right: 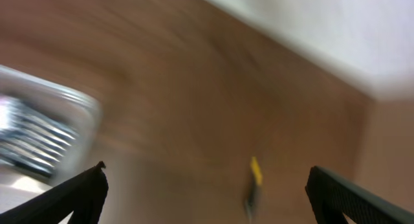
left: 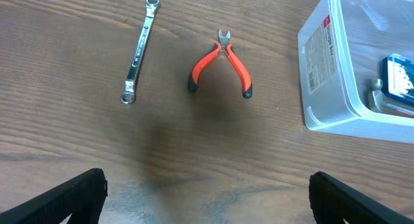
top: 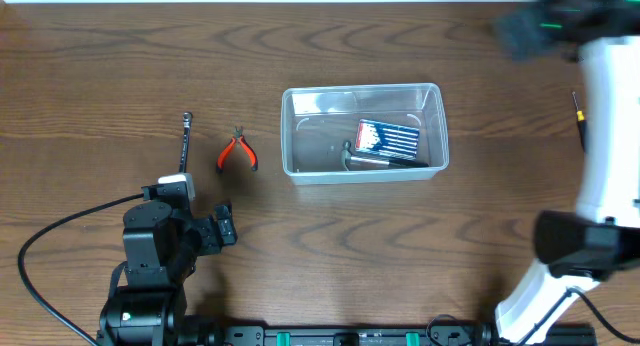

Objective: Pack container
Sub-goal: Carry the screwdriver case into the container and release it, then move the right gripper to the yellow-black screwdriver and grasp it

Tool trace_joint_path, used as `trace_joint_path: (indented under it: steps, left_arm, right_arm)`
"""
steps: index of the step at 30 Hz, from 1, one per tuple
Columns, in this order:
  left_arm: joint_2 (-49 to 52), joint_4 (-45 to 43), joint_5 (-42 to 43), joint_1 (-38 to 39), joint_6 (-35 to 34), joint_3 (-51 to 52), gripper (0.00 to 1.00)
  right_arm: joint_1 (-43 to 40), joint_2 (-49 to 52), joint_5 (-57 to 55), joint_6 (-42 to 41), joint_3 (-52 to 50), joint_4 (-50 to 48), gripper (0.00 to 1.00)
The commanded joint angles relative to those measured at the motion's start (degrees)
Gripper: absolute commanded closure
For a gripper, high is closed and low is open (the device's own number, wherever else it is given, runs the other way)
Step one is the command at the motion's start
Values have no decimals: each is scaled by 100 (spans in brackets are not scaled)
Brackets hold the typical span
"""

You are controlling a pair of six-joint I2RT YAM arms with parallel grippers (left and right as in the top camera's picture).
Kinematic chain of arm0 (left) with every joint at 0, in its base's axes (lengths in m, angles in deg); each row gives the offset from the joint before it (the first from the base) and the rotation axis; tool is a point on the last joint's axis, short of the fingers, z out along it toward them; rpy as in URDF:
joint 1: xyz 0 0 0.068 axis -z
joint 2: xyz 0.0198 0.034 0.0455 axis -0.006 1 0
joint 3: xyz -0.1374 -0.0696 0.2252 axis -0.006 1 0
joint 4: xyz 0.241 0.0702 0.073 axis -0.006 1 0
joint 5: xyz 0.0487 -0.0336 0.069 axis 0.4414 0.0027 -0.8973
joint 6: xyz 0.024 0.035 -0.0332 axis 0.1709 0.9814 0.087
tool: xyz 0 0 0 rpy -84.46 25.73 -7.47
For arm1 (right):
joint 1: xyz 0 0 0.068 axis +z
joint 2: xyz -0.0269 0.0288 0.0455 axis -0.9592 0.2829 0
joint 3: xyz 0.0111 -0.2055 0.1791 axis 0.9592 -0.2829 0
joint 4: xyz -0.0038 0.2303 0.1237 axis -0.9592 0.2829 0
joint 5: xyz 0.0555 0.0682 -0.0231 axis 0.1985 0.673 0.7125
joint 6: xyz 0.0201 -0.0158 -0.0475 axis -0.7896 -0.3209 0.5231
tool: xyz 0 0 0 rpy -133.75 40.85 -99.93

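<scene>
The clear plastic container (top: 300,136) stands mid-table and holds a blue box (top: 388,138) and a metal tool (top: 352,158). Orange-handled pliers (top: 237,153) and a silver wrench (top: 186,141) lie to its left. My left gripper (top: 200,211) is open and empty, low at the front left. In the left wrist view the open left gripper (left: 207,198) is short of the pliers (left: 220,65), the wrench (left: 139,49) and the container (left: 323,68). My right gripper (top: 545,21) is blurred at the far right. The right wrist view shows the right gripper (right: 207,198) open and empty above a yellow-handled screwdriver (right: 253,182), with the container (right: 45,127) at the left.
The screwdriver (top: 578,118) lies near the table's right edge, beside the white right arm (top: 610,136). A black cable (top: 50,236) loops at the front left. The table's far edge meets a white wall (right: 336,30).
</scene>
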Motion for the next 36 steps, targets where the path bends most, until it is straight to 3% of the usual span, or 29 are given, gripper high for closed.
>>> trace_joint_path:
  steps: [1,6,11,24,36]
  left_arm:
    - [7,-13,-31,-22,11,-133,2]
    - [7,-11,-31,-22,11,-133,2]
    - [7,-11,-28,-22,11,-133,2]
    - [7,-9,-31,-22,11,-133,2]
    - [7,-11,-31,-22,11,-133,2]
  right_arm:
    - [-1001,328,-251,-466,-66,291,1]
    - [-1947,879,-208,-192,-68,354,1]
    - [-2317,1530,28,68,-68,297,3]
    - [-2398,3032,225,79,-68,173,5]
    - [-2424,3357,236,146,-87,-282,4]
